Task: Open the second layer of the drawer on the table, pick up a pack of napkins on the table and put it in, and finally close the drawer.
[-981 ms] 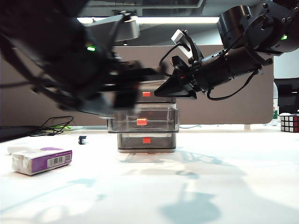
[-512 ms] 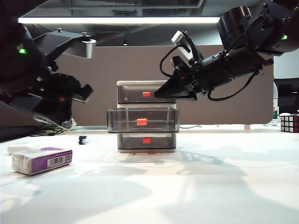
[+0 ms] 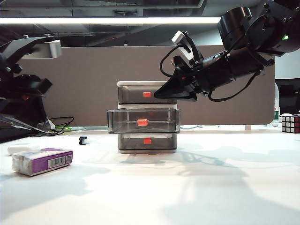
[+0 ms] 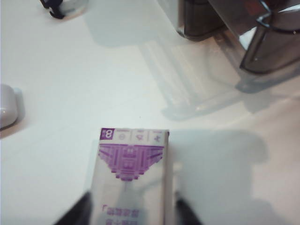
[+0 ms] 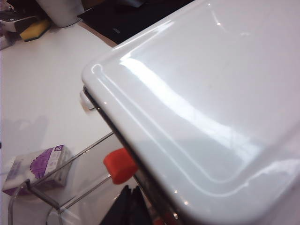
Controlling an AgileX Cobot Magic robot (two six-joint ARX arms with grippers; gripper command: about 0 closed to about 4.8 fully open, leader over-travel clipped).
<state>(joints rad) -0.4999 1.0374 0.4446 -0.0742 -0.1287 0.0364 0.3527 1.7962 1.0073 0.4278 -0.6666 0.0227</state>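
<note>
The drawer [image 3: 146, 117] stands mid-table, a grey three-tier unit with red-orange tabs. Its second layer [image 3: 143, 122] is pulled out toward the camera; the tab [image 5: 119, 165] shows in the right wrist view. The pack of napkins [image 3: 42, 161], purple and white, lies on the table [image 3: 187, 187] at the left. My left gripper [image 4: 131, 216] hangs open above the pack [image 4: 133, 173], one dark finger [image 4: 75, 213] showing on each side. My right gripper [image 3: 161, 93] is shut, its tip [image 5: 129, 206] by the unit's top front edge, under the white lid [image 5: 211, 93].
A small white rounded case [image 3: 18, 149] lies behind the pack, and a small black object [image 3: 83, 140] sits left of the drawer. A Rubik's cube [image 3: 290, 123] stands at the far right. A grey partition closes off the back of the table.
My left arm has swung from in front of the drawer out to the left, ending above the pack of napkins. The right arm and the drawer have stayed put.
</note>
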